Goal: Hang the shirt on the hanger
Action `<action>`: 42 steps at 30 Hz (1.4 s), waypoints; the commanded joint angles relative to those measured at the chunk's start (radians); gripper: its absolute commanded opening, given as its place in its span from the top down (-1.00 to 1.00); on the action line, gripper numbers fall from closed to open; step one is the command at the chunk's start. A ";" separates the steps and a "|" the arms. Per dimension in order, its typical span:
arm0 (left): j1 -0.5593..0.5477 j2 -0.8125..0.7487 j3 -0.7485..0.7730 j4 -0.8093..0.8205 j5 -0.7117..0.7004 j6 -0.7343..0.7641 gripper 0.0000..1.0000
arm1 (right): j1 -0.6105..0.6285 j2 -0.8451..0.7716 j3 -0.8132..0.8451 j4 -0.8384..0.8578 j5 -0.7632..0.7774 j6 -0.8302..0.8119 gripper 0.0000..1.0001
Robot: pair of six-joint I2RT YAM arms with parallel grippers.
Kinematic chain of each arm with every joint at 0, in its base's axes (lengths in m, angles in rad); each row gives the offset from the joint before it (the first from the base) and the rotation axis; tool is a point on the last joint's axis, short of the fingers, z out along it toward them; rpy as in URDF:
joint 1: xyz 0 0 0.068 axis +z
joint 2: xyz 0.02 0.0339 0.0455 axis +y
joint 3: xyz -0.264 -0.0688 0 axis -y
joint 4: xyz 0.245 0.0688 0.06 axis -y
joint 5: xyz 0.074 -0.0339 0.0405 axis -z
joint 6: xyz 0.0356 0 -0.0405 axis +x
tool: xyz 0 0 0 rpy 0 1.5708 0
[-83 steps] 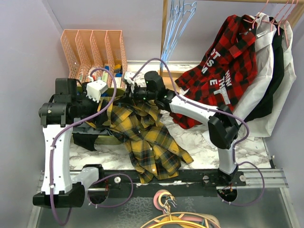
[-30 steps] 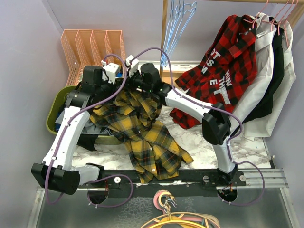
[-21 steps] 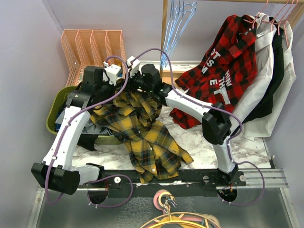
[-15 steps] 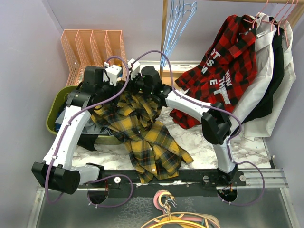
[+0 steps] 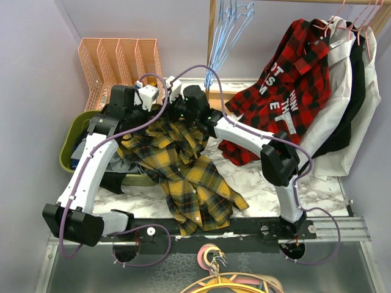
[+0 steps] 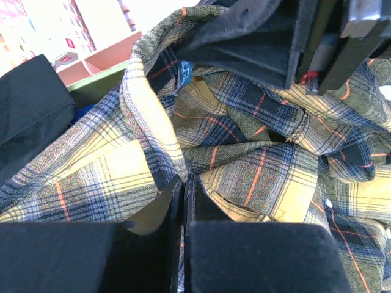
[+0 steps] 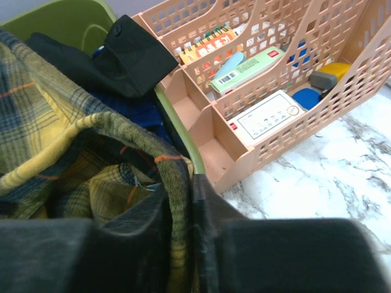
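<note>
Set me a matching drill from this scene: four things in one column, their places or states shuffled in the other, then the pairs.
Things
1. yellow plaid shirt
2. light-blue hangers
3. red plaid shirt
4. peach file rack

Places or states
A. hanging bare, top centre
B. standing at the back left, small items inside
C. pinched by the left pincer and the right pincer, draped over the table
D. hung up on the right

Pairs: 1-C, 2-A, 3-D, 4-B
</note>
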 commanded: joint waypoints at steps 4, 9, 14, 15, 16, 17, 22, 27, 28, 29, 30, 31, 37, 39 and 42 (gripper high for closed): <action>0.073 -0.041 0.088 -0.048 0.160 0.017 1.00 | -0.005 -0.127 -0.102 0.041 -0.096 0.086 -0.05; 0.127 -0.074 0.130 -0.107 0.354 0.030 1.00 | -0.003 -0.189 -0.206 -0.016 -0.118 0.124 -0.98; 0.144 -0.089 0.112 -0.113 0.348 0.050 1.00 | 0.070 -0.321 -0.401 -0.013 -0.086 0.077 -0.99; 0.150 -0.087 0.109 -0.111 0.344 0.047 1.00 | 0.097 -0.350 -0.434 -0.019 -0.051 0.051 -0.99; 0.155 -0.084 0.108 -0.111 0.342 0.046 1.00 | 0.120 -0.375 -0.462 -0.023 -0.016 0.027 -0.99; 0.159 -0.083 0.108 -0.111 0.342 0.045 1.00 | 0.143 -0.404 -0.488 -0.031 0.020 0.009 -0.99; 0.194 -0.098 0.102 -0.112 0.371 0.047 1.00 | 0.173 -0.590 -0.632 0.019 0.165 0.033 -0.99; 0.222 -0.111 0.092 -0.143 0.440 0.066 1.00 | 0.172 -0.737 -0.722 0.040 0.329 0.057 -0.99; 0.222 -0.114 0.093 -0.158 0.454 0.077 1.00 | 0.172 -0.759 -0.716 0.029 0.362 0.054 -0.99; 0.223 -0.117 0.095 -0.168 0.466 0.087 1.00 | 0.173 -0.778 -0.708 0.023 0.395 0.042 -0.99; 0.226 -0.118 0.098 -0.180 0.476 0.094 1.00 | 0.173 -0.801 -0.697 0.021 0.435 0.026 -0.99; 0.228 -0.118 0.100 -0.189 0.486 0.104 1.00 | 0.172 -0.823 -0.682 0.022 0.468 0.009 -0.99; 0.253 -0.120 0.090 -0.186 0.492 0.107 1.00 | 0.171 -0.880 -0.518 0.052 0.880 -0.066 0.07; 0.256 -0.117 0.094 -0.190 0.488 0.113 1.00 | 0.149 -0.848 -0.432 0.070 1.005 -0.120 0.58; 0.256 -0.107 0.110 -0.196 0.489 0.117 1.00 | -0.025 -0.782 -0.248 -0.066 0.877 0.017 0.47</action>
